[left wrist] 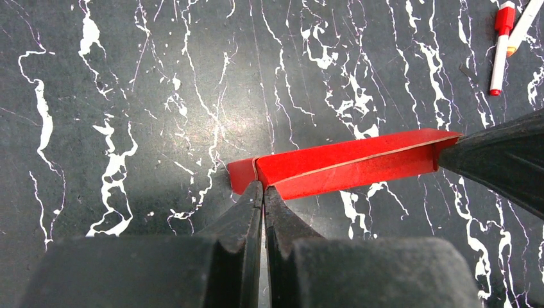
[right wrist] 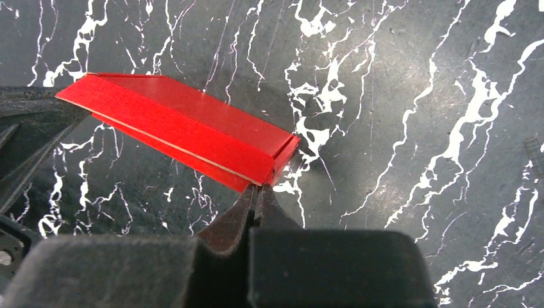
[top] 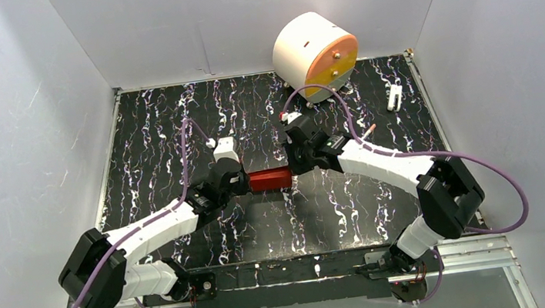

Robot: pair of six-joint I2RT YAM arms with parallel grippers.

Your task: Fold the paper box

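The paper box (top: pixel 270 179) is a bright red, open card box in the middle of the table, spanning the gap between my two grippers. My left gripper (top: pixel 246 182) is shut at its left end; in the left wrist view the closed tips (left wrist: pixel 263 187) pinch the near edge of the paper box (left wrist: pixel 346 163) beside a small end flap. My right gripper (top: pixel 292 170) is shut at the right end; in its wrist view the tips (right wrist: pixel 256 188) nip the lower corner of the paper box (right wrist: pixel 186 122). The box seems to hang slightly above the tabletop.
A large white-and-orange drum (top: pixel 315 54) stands at the back, right of centre. A small white clip-like piece (top: pixel 394 96) lies at the back right. Two white pens (left wrist: pixel 500 48), one with a red cap, lie beyond the box. White walls enclose the black marbled table (top: pixel 151 137).
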